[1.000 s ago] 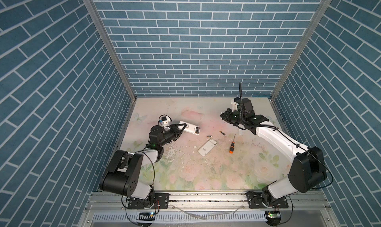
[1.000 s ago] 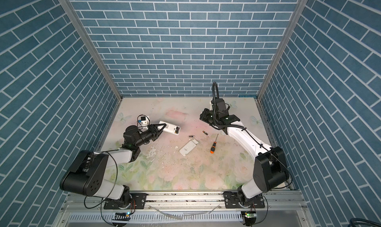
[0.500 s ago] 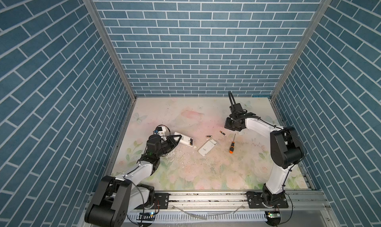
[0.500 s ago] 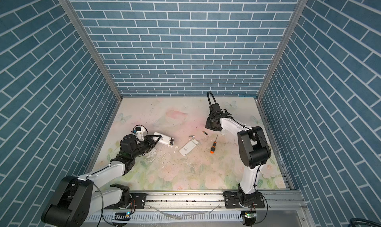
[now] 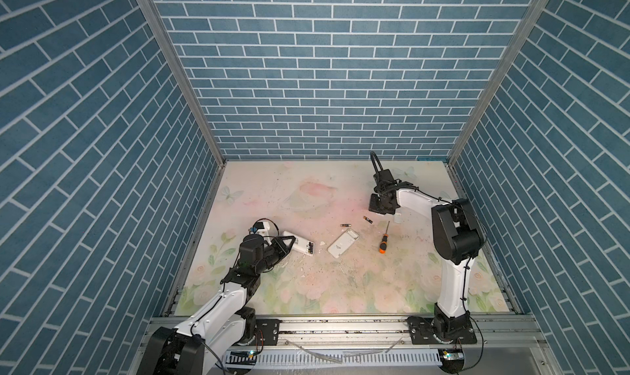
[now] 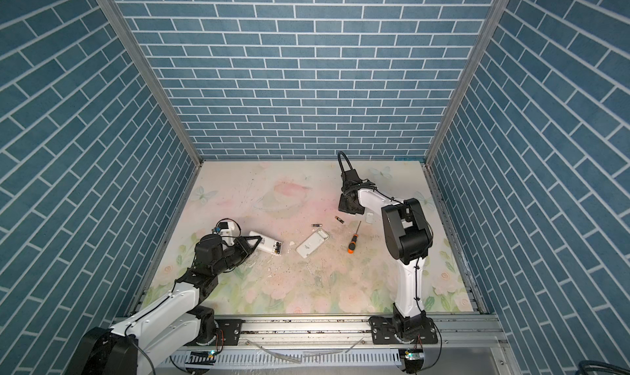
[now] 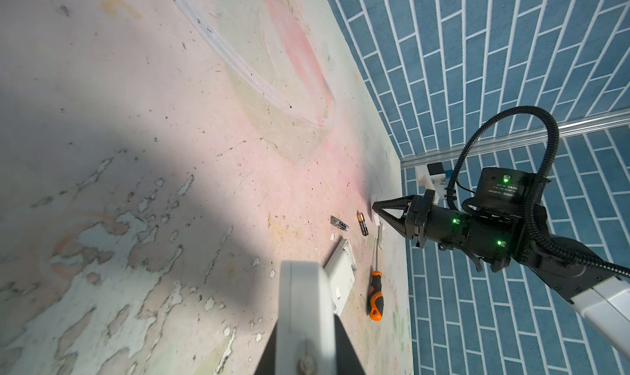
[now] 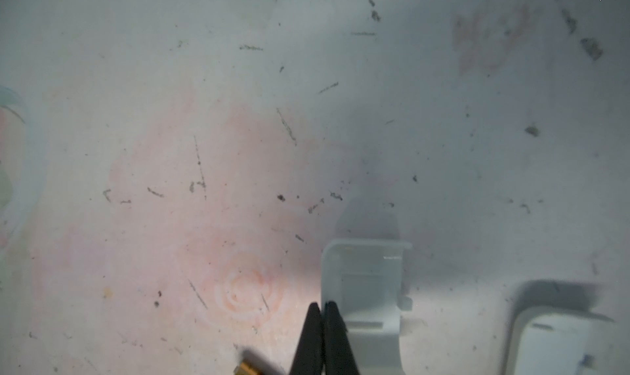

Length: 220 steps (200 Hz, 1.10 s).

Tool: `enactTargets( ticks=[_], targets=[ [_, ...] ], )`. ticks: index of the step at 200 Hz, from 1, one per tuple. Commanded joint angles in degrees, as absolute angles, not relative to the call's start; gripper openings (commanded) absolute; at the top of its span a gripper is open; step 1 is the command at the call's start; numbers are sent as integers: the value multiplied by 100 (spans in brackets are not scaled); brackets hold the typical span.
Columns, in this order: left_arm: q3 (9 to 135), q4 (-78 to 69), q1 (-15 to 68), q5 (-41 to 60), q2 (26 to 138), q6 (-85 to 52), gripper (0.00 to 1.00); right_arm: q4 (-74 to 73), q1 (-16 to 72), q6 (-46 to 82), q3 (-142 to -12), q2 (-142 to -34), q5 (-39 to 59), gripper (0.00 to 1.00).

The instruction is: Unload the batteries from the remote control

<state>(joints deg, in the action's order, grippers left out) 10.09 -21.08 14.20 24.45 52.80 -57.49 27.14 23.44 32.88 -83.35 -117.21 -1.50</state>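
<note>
Batteries [image 5: 345, 225] are seen loose on the table [image 5: 306, 192]. The remote control [image 5: 304, 249] is clamped by the left gripper [image 5: 290, 242]; the right gripper [image 8: 322, 318] is closed on a thin white cover piece.

Blue brick walls [image 5: 324, 83], black gold-tipped batteries [image 5: 367, 219]

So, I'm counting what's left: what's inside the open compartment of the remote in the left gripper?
The remote's open compartment shows dark shapes with orange specks, likely batteries in place; their number is too small to tell. The left gripper covers its other end.
</note>
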Motion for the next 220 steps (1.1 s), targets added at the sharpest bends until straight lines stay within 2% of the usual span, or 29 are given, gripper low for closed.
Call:
enactTargets(
  ticks=[1, 25, 58, 144, 172, 220],
  targets=[
    [874, -2004, 1450, 2438, 5281, -5635, 0, 2987, 2312, 3142, -8569, -11865, -254, 0],
    [799, -2050, 1450, 2446, 5326, -5617, 0, 3051, 2312, 3129, -8602, -11852, -294, 0],
    [738, -1880, 1450, 2368, 5193, -5570, 0, 3049, 2312, 3146, -8625, -11864, -263, 11],
    [581, -1394, 1450, 2252, 4819, -5354, 6, 3184, 2403, 3157, -8739, -11459, -47, 30],
    [538, -1101, 1450, 2224, 4643, -5260, 12, 3438, 2589, 3077, -8927, -11019, 14, 32],
    [450, -437, 1450, 2109, 4089, -5175, 31, 4111, 3376, 2689, -9943, -10719, 70, 41]
  ],
)
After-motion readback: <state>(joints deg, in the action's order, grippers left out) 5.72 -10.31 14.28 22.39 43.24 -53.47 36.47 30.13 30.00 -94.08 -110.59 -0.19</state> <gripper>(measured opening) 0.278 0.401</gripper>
